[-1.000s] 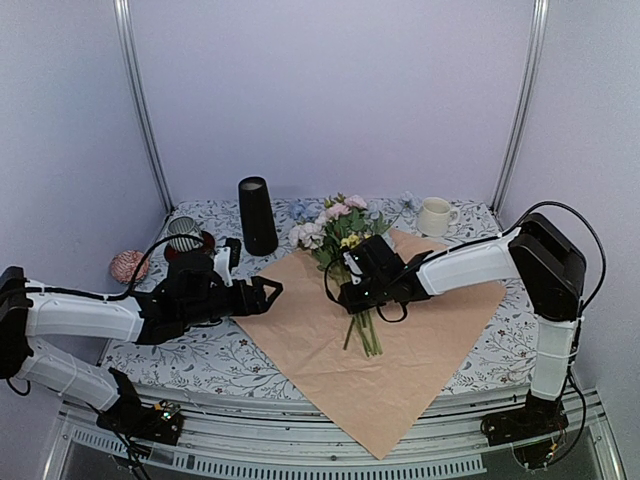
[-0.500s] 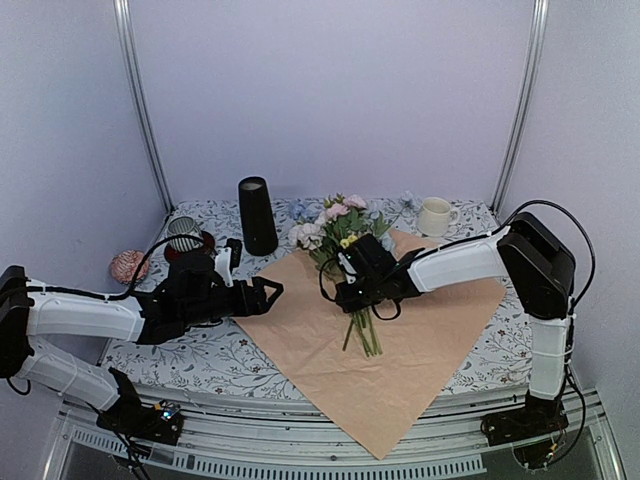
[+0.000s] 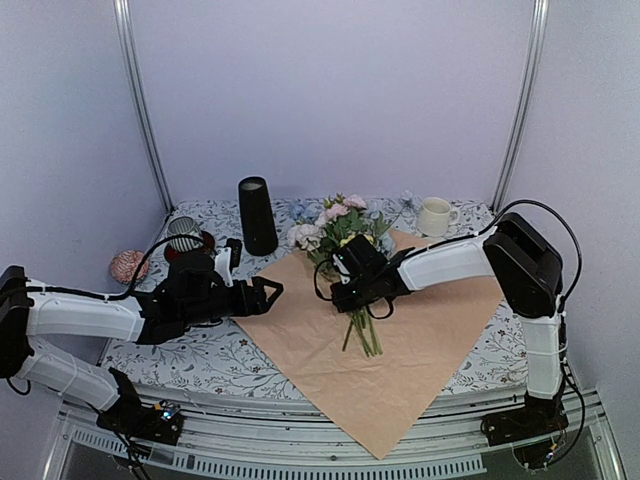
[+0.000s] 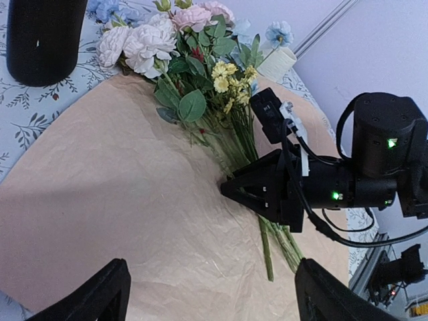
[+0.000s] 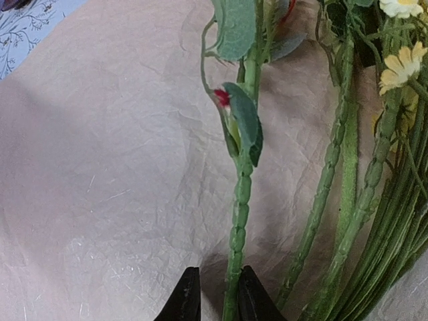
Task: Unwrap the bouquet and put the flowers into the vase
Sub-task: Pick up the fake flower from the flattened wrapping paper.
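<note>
Tan paper: crinkled sheet spread flat like a diamond, with its near corner hanging past the table edge.
Flowers: they lie on the paper's far part. The pink, white, pale blue and small yellow blooms reach past its far edge, and the green stems converge toward its middle.
Right arm: stretched low from the right across the paper, with a white forearm and a black wrist tipped down at the stems.
Right gripper: its tips are down near the paper's middle, at the bundle's left side. The black fingers are drawn close either side of one ribbed, segmented stem bearing a red bud and a leaf. They do not pinch it yet.
Left arm: low and nearly level, reaching in to the paper's left corner.
Left gripper: over the paper's left part, fingers spread wide with nothing between them, facing the right gripper.
Vase: slim matte-black cylinder, upright just off the paper's far-left edge, apart from the blooms.
Mug: cream and glossy, beyond the paper's far-right edge.
Table cover: pale cloth with a printed leaf pattern.
</note>
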